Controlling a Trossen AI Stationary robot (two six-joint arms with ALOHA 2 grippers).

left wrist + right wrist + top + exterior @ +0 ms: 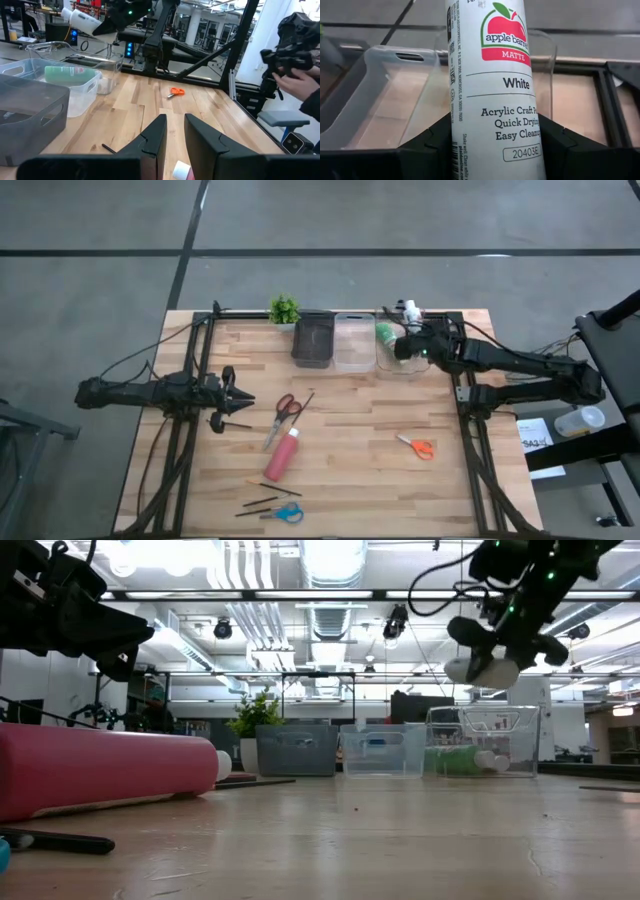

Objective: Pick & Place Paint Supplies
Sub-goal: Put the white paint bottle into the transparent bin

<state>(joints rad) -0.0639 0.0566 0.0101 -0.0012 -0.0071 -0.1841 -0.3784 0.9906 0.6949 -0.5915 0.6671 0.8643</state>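
My right gripper [408, 342] is shut on a white paint tube [492, 75] and hangs above the clear bins at the table's far edge. A green tube [385, 332] lies in the right clear bin [398, 362]. On the table lie a pinkish-red tube [283, 455], red scissors [285, 410], orange scissors [420, 447], blue scissors [286, 514] and thin dark brushes [272, 489]. My left gripper [172, 135] waits at the table's left, level, with a narrow empty gap between its fingers. My right gripper pinches the white tube's body at the lower part of its label [465, 145] between its two fingers [427, 145], which lie across the tube. They come slanting down from the table's right. The tube [482, 668] is lifted clear, tilted, above the bins.
A dark grey bin [312, 338] and a clear bin [354, 340] stand side by side at the far edge, a small potted plant [284, 310] to their left. Beyond the table's right side a person's hands [300, 82] hold a dark device.
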